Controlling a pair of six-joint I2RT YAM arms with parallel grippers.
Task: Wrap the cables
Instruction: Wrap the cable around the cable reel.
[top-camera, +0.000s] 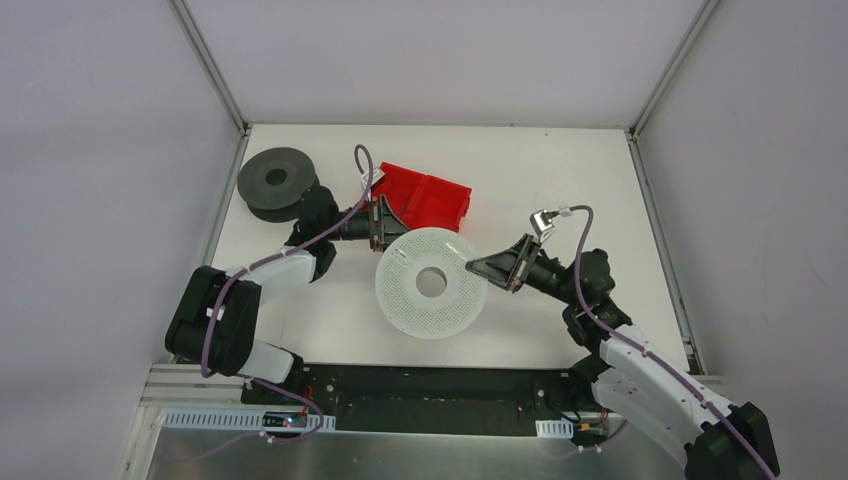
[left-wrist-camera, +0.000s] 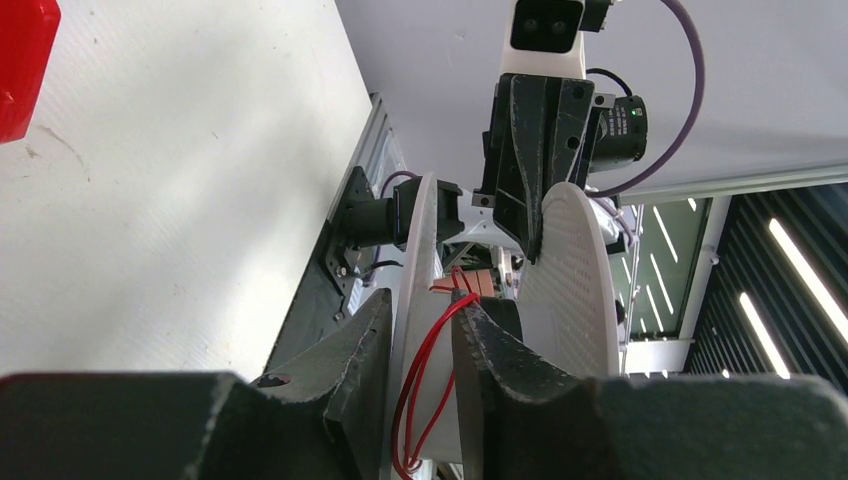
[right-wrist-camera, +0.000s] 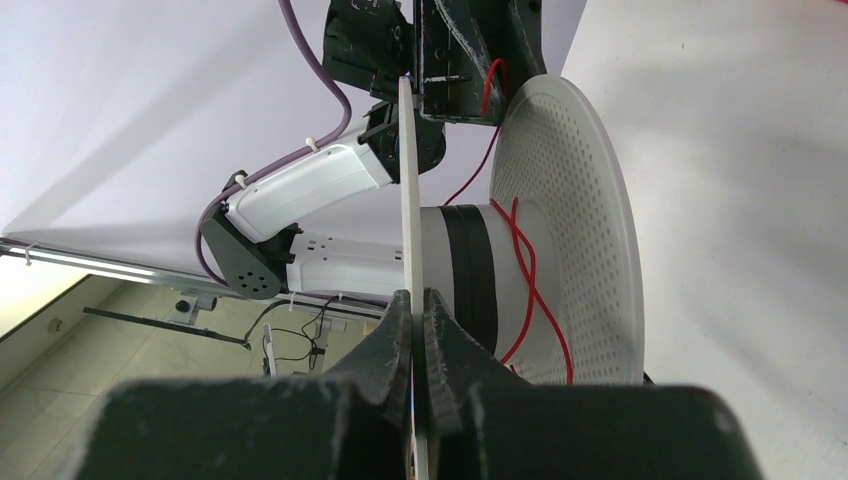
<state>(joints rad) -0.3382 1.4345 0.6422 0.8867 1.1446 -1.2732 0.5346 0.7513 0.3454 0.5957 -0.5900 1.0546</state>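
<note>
A white perforated spool (top-camera: 431, 283) is held tilted above the table between both arms. My right gripper (top-camera: 478, 268) is shut on the edge of one flange, seen edge-on in the right wrist view (right-wrist-camera: 415, 295). My left gripper (top-camera: 385, 225) straddles the other flange (left-wrist-camera: 415, 270), with its jaws a little apart. The thin red cables (left-wrist-camera: 425, 390) loop between that flange and one finger (left-wrist-camera: 490, 350) and hook over its tip. In the right wrist view the cables (right-wrist-camera: 527, 270) cross loosely over the spool's hub (right-wrist-camera: 455, 270).
A black spool (top-camera: 277, 180) lies at the table's back left. A red bin (top-camera: 425, 195) sits behind the white spool, close to my left gripper. Grey walls enclose the table on the left, back and right.
</note>
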